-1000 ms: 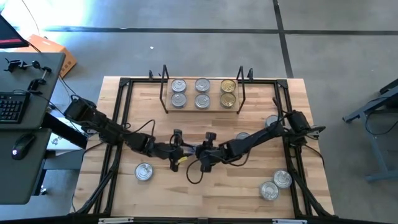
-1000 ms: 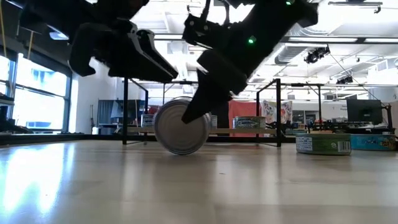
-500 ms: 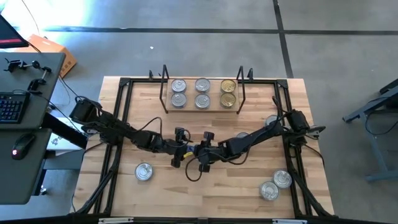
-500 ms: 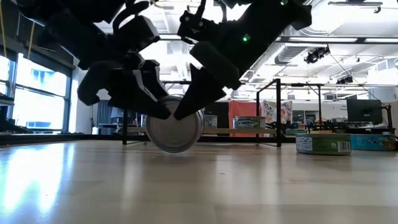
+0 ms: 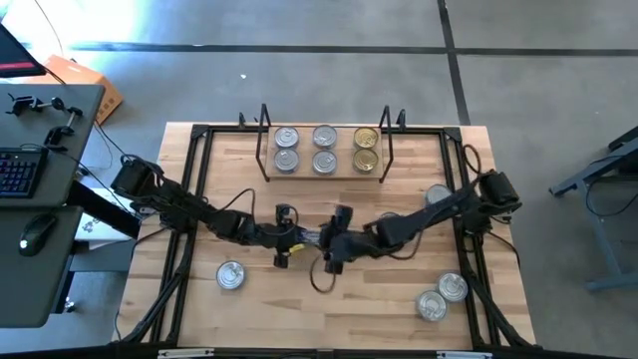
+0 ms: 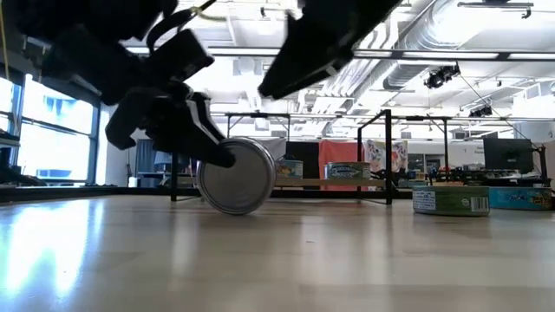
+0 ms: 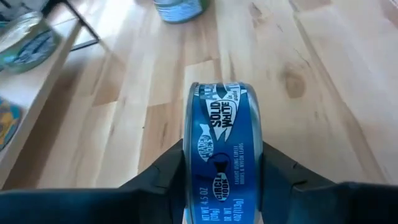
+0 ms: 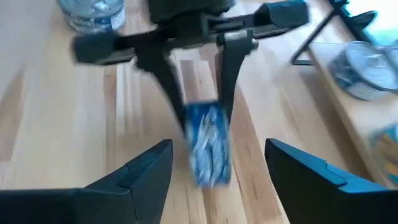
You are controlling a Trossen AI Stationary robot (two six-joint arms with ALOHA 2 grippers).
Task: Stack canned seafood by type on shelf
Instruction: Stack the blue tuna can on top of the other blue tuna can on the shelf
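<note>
Left tool [image 7: 221, 186] pinches blue tin [image 7: 222, 149] edgewise (label apparently fish); right tool [image 8: 217, 171] spread, empty.

A blue-labelled tin [image 7: 222, 168] with a silver lid is held on its edge, upright like a wheel, just above or on the surface near its middle, clamped by its two flat faces between dark fingers [image 7: 163, 177]. On the shelf [image 5: 324, 171], at the far side of the surface, six tins are set flat in three pairs: four silver-lidded [image 5: 287, 137] and two gold-topped [image 5: 366, 138] at the right end. One silver tin [image 5: 230, 275] lies flat near the front left. Two more [image 5: 442, 296] are seen flat at the front right, touching or nearly so, and another [image 5: 436, 195] lies by the right edge.
</note>
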